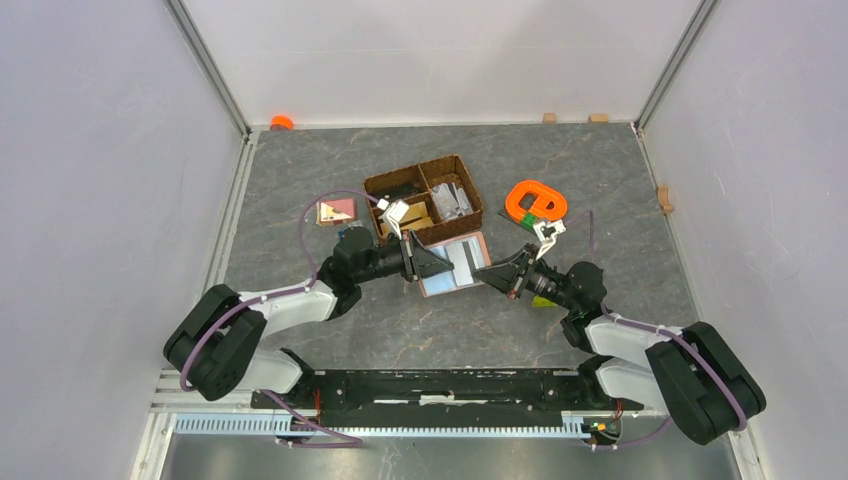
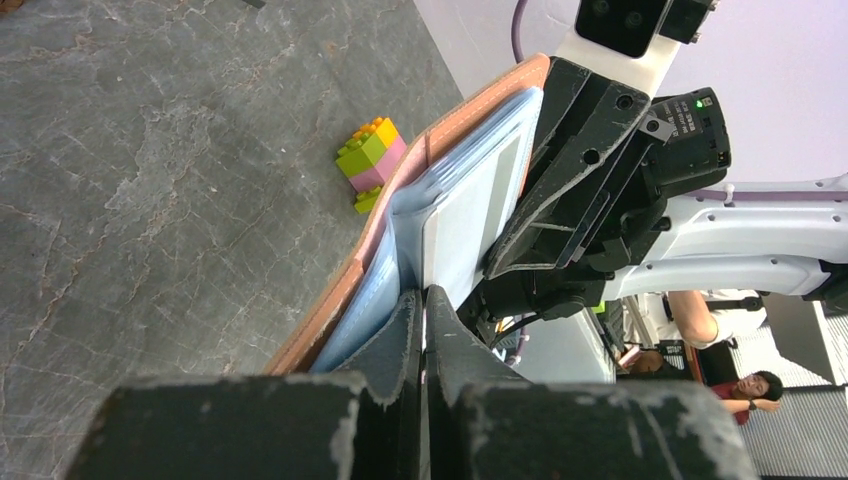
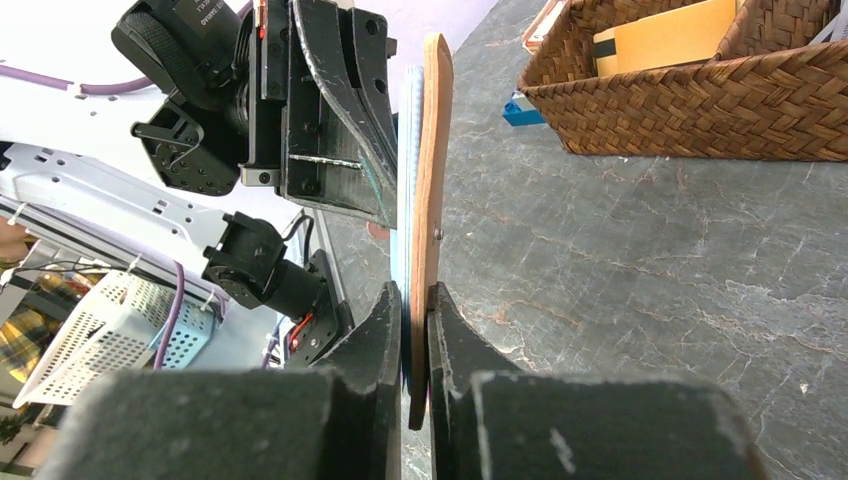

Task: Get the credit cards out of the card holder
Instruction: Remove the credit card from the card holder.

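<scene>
Card holder (image 1: 455, 262): open, held between both arms, just in front of the basket (image 1: 470, 190).
Left gripper (image 2: 422, 300): pinched tight on a pale inner leaf; sleeve or card, can't tell.
Right gripper (image 3: 420, 295): clamped on the leather cover's edge.
Credit cards (image 2: 468, 225): likely light, stiff and slick; best nipped at an exposed edge.

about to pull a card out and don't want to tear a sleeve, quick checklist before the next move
1. right gripper clamped on the card holder cover: ok
2. left gripper shut at the inner sleeves: ok
3. that grip catches a credit card, not only sleeve: cannot tell
4. card holder held open between both grippers: ok
5. woven basket apart from the holder: ok
</scene>
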Available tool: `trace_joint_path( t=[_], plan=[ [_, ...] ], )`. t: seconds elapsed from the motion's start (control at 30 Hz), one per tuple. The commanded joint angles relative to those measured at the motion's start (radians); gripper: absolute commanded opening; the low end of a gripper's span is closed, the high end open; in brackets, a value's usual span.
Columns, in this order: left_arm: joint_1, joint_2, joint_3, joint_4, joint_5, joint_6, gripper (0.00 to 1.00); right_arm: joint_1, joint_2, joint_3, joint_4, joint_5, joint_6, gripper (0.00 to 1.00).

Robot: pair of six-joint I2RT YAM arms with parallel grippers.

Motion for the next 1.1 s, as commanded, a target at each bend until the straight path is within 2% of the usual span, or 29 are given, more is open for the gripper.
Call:
trace_joint_path(
  t=[0.0,0.47,0.73,0.87,1.07],
  plan=[
    [-0.021,-0.035,0.016,0.071,0.031,0.018,0.02,0.027,0.014,0.039,-0.012,-0.038,-0.027,0.10],
    [-0.021,-0.016,0.023,0.060,0.029,0.023,0.02,0.029,0.049,0.044,-0.007,-0.045,-0.025,0.10],
    [-0.021,-0.018,0.007,0.121,0.047,0.002,0.21,0.034,0.063,0.042,0.024,-0.055,-0.010,0.09],
    [-0.021,-0.025,-0.001,0.130,0.041,0.002,0.37,0.040,0.065,0.044,0.028,-0.056,-0.010,0.09],
    [-0.021,-0.019,0.002,0.122,0.039,0.004,0.38,0.050,0.071,0.049,0.034,-0.061,-0.010,0.09]
  ],
)
